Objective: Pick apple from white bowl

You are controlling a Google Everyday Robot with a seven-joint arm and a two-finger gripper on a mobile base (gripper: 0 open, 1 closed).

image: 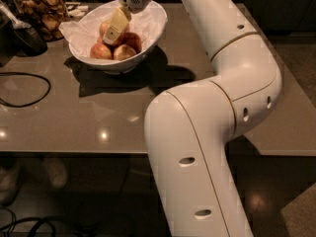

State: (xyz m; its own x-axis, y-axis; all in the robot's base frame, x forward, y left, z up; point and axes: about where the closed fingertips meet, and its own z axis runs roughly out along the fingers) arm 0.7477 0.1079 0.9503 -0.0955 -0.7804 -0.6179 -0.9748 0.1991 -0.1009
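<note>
Grey table (74, 117) with the white bowl (154, 29) near its far edge; gripper (115, 30) is down inside it, right at the apple (103, 28). Can't tell if it's clamped.

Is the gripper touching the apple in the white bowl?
Cannot tell. Camera view: the gripper overlaps the apple in the white bowl; neither contact nor gap shows.

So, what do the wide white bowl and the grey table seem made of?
The wide white bowl looks like glazed ceramic, perhaps plastic: glossy wall. The grey table seems polished stone or laminate: it mirrors lamp spots. The gripper hangs over the bowl's apples.
</note>
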